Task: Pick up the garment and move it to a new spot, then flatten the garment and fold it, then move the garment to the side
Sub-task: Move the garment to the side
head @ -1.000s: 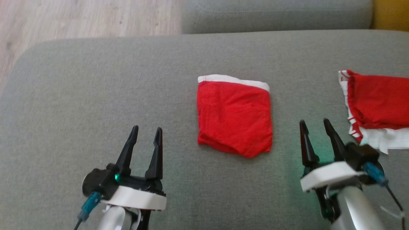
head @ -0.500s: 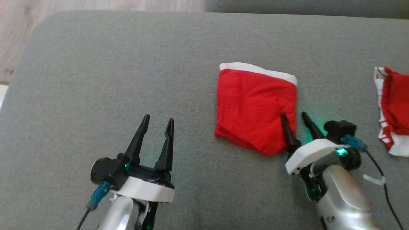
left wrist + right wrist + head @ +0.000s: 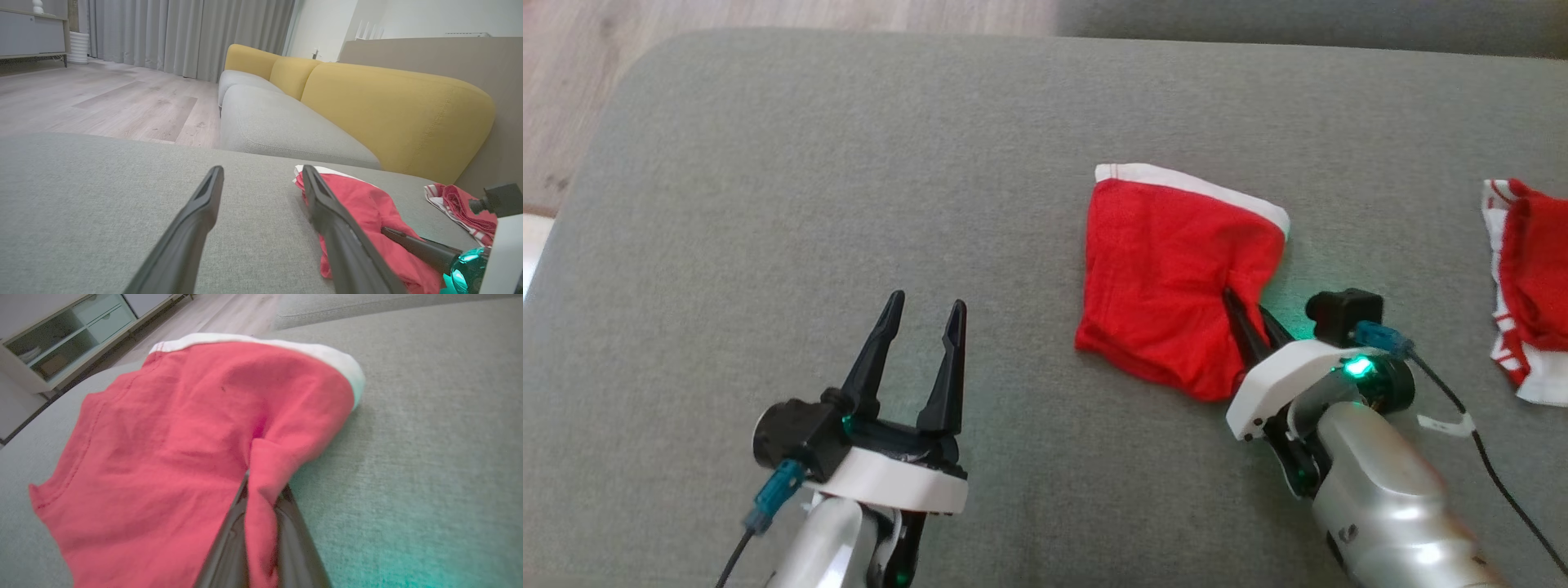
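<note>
Firstly, red garment [image 3: 1160,278], white waistband, folded, lying on grey cushion [image 3: 849,163]. Its right edge is bunched, pinched between the fingers of the right claw [image 3: 1245,304], clenched on that fold, arm low. Farther right: second red-and-white garment [image 3: 1531,286], cut off. Left of the folded garment: left claw [image 3: 929,300], released, well apart.

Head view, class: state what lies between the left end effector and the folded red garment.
Bare grey cushion lies between the left end effector and the red garment, per the head view.
</note>
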Tool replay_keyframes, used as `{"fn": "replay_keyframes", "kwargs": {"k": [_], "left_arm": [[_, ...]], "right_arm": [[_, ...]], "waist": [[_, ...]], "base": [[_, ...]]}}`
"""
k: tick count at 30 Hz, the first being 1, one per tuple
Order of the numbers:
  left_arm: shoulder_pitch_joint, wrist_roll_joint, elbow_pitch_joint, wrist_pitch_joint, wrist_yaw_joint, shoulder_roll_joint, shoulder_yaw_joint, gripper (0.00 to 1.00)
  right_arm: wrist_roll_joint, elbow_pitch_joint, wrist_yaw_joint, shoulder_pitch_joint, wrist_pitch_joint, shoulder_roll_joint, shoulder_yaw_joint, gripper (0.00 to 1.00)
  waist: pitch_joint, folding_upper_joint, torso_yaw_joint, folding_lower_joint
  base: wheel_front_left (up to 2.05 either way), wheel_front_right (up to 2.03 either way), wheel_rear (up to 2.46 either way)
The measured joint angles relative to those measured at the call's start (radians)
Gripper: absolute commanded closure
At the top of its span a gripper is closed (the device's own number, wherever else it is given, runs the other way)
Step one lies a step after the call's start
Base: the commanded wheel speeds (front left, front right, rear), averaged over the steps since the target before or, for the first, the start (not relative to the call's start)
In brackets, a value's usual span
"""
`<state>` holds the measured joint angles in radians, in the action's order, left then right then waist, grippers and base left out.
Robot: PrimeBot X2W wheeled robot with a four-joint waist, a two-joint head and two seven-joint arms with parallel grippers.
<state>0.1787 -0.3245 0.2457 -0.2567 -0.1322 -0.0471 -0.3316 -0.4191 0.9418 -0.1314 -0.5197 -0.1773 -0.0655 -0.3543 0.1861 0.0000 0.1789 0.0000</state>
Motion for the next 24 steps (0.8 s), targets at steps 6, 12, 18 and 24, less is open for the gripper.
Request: {"fn": "replay_keyframes", "kwargs": {"k": [6,12,18,24], "left_arm": [[-0.002,0.001,-0.001,0.0,0.0,0.0,0.001,0.0],[-0.005,0.0,-0.004,0.0,0.0,0.0,-0.018,0.0],[-0.016,0.0,-0.005,0.0,0.0,0.0,-0.027,0.0],[-0.027,0.002,-0.006,0.0,0.0,0.0,-0.025,0.0]], "right_arm": [[0.202,0.051,0.0,-0.036,-0.048,0.003,0.016,1.0],[0.402,0.008,0.0,-0.055,-0.061,-0.027,0.025,1.0],[0.468,-0.081,0.0,-0.054,-0.046,-0.129,-0.021,1.0],[0.383,-0.193,0.0,-0.051,0.026,-0.303,-0.122,1.0]], "waist": [[-0.026,0.0,-0.043,0.0],[-0.056,0.0,-0.1,0.0],[-0.075,0.0,-0.149,0.0],[-0.066,0.0,-0.177,0.0]], "base": [[0.0,0.0,0.0],[0.0,0.0,0.0],[0.0,0.0,0.0],[0.0,0.0,0.0]]}}
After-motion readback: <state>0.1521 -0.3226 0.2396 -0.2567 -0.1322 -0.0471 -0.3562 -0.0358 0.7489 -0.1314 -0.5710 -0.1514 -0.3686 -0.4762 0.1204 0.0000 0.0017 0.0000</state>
